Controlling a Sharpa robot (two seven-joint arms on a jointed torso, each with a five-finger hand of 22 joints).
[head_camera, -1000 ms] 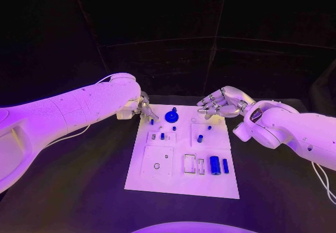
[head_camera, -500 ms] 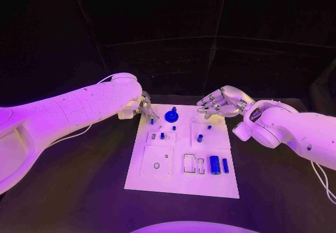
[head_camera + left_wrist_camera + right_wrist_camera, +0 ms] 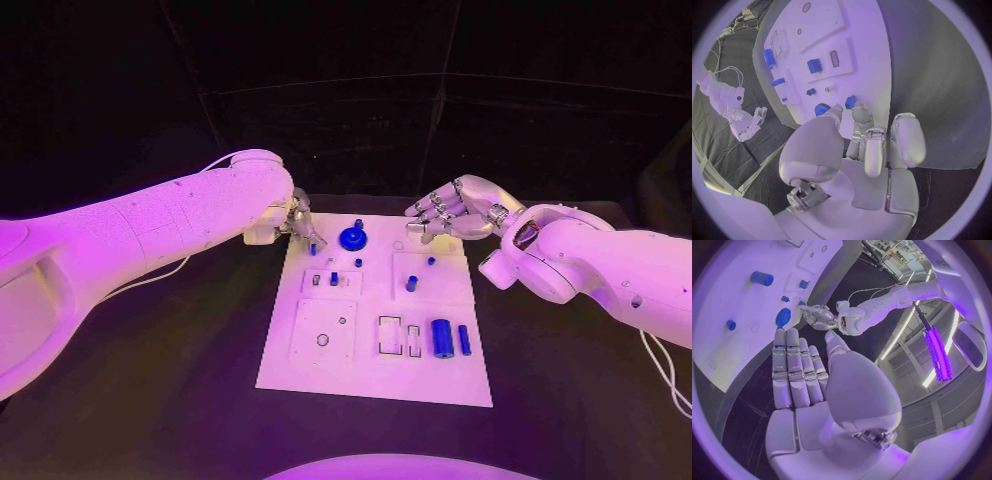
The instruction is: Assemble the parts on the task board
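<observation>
Fingers [image 3: 859, 116] of silver left hand [image 3: 294, 222] touch small blue part [image 3: 851, 102].

Matt white task board [image 3: 372, 370], glossy arms

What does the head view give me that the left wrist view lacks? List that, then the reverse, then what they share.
Head view: the whole task board down to its near edge, with two long blue parts side by side near its right corner.

Left wrist view: the left hand from behind, fingertips beside a small blue part; contact is unclear.

Shared: the board, the round blue part and the right hand.
</observation>
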